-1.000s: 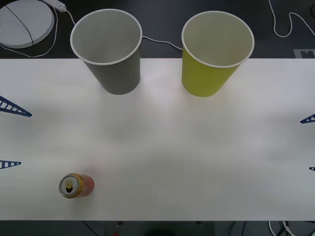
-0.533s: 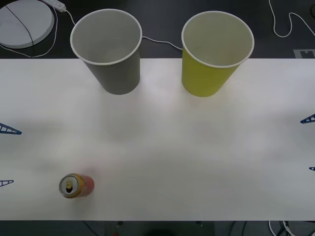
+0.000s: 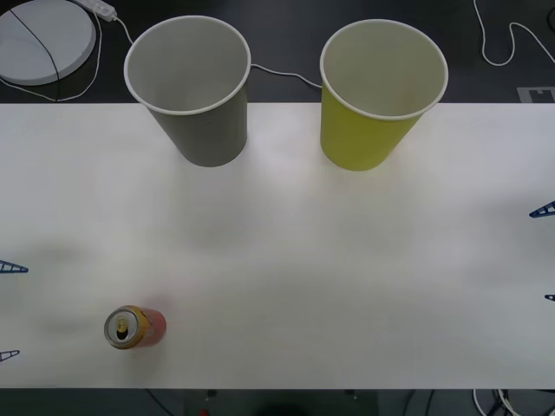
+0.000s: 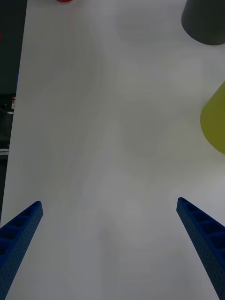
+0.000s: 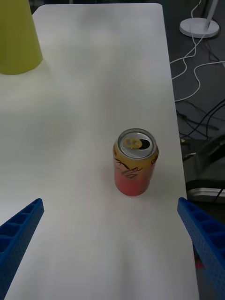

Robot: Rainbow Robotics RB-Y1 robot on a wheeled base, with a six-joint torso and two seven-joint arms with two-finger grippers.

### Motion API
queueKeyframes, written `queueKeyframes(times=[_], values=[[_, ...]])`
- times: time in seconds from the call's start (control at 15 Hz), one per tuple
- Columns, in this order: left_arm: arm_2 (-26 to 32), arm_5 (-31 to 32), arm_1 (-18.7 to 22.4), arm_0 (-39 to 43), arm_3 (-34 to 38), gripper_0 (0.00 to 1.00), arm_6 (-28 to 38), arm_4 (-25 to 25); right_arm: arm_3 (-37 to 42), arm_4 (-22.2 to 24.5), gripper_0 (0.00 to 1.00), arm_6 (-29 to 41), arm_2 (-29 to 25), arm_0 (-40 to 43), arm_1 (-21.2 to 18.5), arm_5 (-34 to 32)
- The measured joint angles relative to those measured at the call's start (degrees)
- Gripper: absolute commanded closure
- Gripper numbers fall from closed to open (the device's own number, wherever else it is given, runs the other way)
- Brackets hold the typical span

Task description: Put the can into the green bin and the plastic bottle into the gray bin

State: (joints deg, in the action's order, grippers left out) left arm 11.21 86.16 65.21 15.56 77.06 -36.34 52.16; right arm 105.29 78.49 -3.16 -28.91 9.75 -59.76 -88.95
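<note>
The can (image 3: pixel 134 327) is standing upright at the lower left of the counter (image 3: pixel 347 277), untouched. The left tool (image 3: pixel 9 312), jaws wide and empty, is sliding down the frame's left edge to line up with it; the right tool (image 3: pixel 546 251) is waiting open at the right edge. The left wrist view is showing the can (image 5: pixel 135 168) centred between spread fingers (image 5: pixel 18 229), which the front view barely hints at, while the green bin (image 3: pixel 377 95) and gray bin (image 3: pixel 192 91) are sitting at upper centre.

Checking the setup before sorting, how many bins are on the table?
2: the gray bin at the table's far edge toward the robot's left, and the green bin beside it toward the right.

Lab-like room: white table (image 3: pixel 347 286), loose floor cables (image 5: pixel 197 79)
</note>
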Motion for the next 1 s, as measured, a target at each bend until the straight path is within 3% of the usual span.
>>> queueKeyframes(times=[0.33, 0.67, 1.0], values=[[-5.2, 3.2, -1.0, -0.1, -9.0, 0.0, -8.3, -2.7, 0.0, 0.0, 0.0, 0.0, 0.0, 0.0, 0.0, 0.0], [-9.3, 3.7, -5.9, -2.9, -17.8, 0.0, -15.6, -3.3, 0.0, 0.0, 0.0, 0.0, 0.0, 0.0, 0.0, 0.0], [-15.1, 3.7, -9.1, -7.0, -25.8, 0.0, -17.9, -5.6, 0.0, 0.0, 0.0, 0.0, 0.0, 0.0, 0.0, 0.0]])
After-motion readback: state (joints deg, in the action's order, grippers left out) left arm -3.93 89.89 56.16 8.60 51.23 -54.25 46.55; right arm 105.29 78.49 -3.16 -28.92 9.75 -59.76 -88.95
